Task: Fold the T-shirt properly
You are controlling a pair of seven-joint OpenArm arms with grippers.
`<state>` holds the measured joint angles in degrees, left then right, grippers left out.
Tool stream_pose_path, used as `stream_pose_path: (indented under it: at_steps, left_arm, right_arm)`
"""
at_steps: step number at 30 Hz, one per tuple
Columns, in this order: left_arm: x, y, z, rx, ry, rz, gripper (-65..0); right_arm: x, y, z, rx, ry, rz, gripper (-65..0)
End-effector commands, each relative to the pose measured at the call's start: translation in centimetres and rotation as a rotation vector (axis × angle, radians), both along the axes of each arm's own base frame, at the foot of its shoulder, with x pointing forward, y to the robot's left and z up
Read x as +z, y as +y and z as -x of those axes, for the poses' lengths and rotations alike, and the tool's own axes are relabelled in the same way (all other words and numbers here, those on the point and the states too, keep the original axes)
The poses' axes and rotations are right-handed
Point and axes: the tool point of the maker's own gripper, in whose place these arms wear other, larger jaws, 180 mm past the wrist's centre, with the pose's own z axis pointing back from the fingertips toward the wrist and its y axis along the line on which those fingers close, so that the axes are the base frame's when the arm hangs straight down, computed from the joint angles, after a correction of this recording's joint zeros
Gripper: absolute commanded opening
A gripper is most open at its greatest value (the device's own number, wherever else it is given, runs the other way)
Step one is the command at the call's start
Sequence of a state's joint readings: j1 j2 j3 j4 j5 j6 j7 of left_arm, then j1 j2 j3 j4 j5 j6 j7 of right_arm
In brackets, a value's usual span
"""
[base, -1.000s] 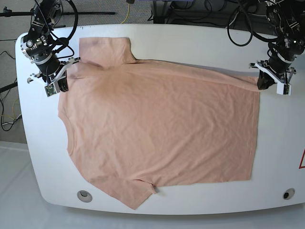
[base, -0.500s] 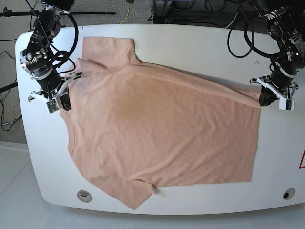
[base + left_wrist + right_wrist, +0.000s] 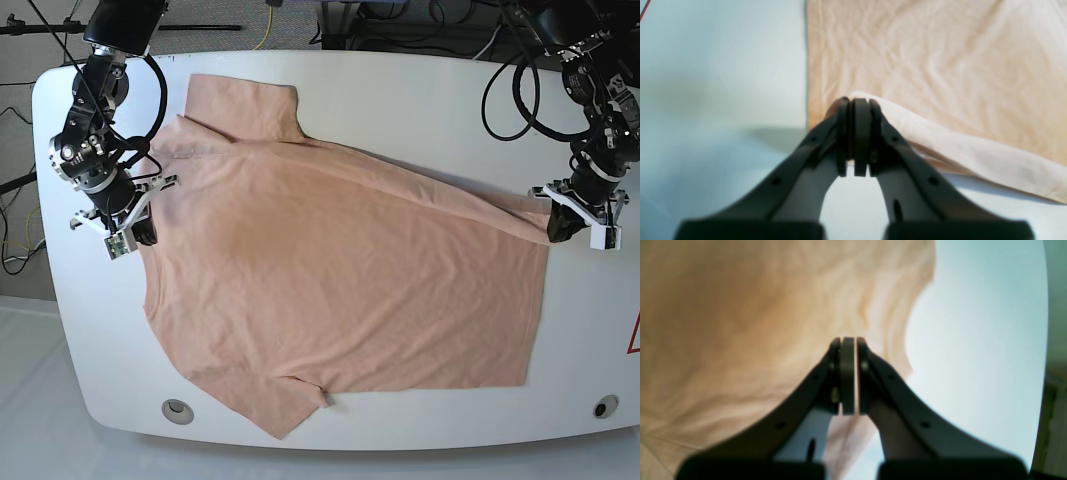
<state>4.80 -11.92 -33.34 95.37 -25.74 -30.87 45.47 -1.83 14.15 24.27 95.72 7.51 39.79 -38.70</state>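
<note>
Fingers of two grippers (left (image 3: 556, 230), right (image 3: 141, 232)) pinch one T-shirt (image 3: 340, 290).

White table (image 3: 420, 90) (T-shirt (image 3: 340, 290) atop)

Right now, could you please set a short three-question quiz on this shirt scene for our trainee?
1. True or false: both grippers are shut on the T-shirt.
2. Which part does the left gripper hold: A) a sleeve, B) a hem corner, C) nothing?
3. Fill in: the lower sleeve lies near the table's ____ edge in the base view.

Key:
1. True; the right gripper pinches the collar end, the left the far end.
2. B.
3. Bottom.
</note>
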Motion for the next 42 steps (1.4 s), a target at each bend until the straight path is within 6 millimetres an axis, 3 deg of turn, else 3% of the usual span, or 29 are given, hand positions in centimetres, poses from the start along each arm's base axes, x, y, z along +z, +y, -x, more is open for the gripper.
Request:
stream_pose_path:
  at_steps: [1, 11, 15, 17, 27, 35, 42]
  left_arm:
    - [1.5, 0.2, -0.5, -0.002, -0.057, -0.004, -65.0]
    - [0.0, 0.1, 0.9, 0.001, -0.015, 0.000, -65.0]
    - [-0.3, 0.0, 1.3, -0.001, -0.005, 0.002, -65.0]
    - [-0.2, 0.1, 1.3, -0.002, -0.007, -0.001, -65.0]
    - [-0.4, -0.1, 1.2, -0.006, 0.002, -0.002, -65.0]
    - [-0.2, -0.1, 0.9, -0.006, -0.004, 0.000, -65.0]
    - [-0.1, -0.1, 0.9, -0.001, -0.013, 0.003, -65.0]
  right_arm:
    - [1.2, -0.6, -0.6, 0.000, -0.043, -0.009, -61.8]
    - [1.0, -0.4, -0.3, 0.002, -0.023, -0.006, -42.0]
    - [0.7, -0.5, 0.4, -0.001, -0.006, 0.004, -36.4]
    - [1.2, -0.1, 1.8, 0.013, -0.011, 0.032, -32.0]
    - [1.0, 1.3, 4.7, 0.025, -0.005, 0.024, -29.9]
    - [0.2, 1.7, 4.3, 0.037, 0.010, 0.007, -29.9]
    - [-1.2, 3.8, 3.0, 0.096, 0.043, -0.021, -32.0]
